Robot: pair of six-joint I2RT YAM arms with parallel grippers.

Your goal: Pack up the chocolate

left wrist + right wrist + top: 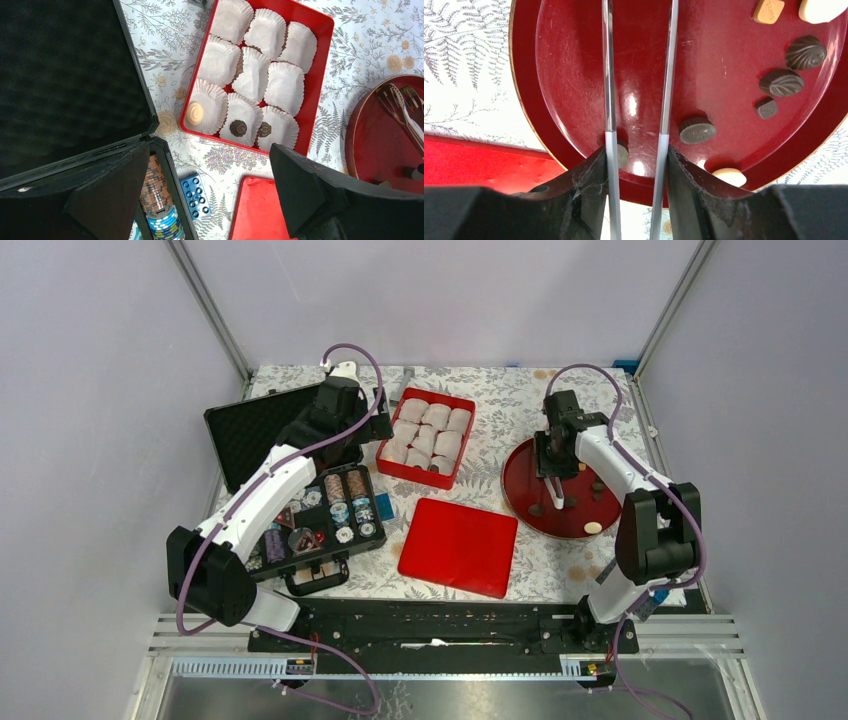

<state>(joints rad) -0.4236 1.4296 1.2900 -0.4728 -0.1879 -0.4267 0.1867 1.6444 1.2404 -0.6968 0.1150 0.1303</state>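
Several chocolate pieces lie on the dark red plate (574, 75): a dark round one (697, 130), leaf-shaped dark ones (781, 82), a pale one (730, 176). My right gripper (636, 155) holds metal tongs (609, 75), whose two arms stand apart above the plate; their tips are out of view. The red box (320, 75) holds white paper cups; three front cups contain chocolate, one pale tan (196, 112) and two dark (238, 127). My left gripper (207, 150) hangs open just left of the box, with nothing in it.
A flat red lid (458, 546) lies at the table's front centre. An open black case (320, 515) with striped chips sits at the left, under my left arm. A small blue brick (197, 195) lies between the case and the lid.
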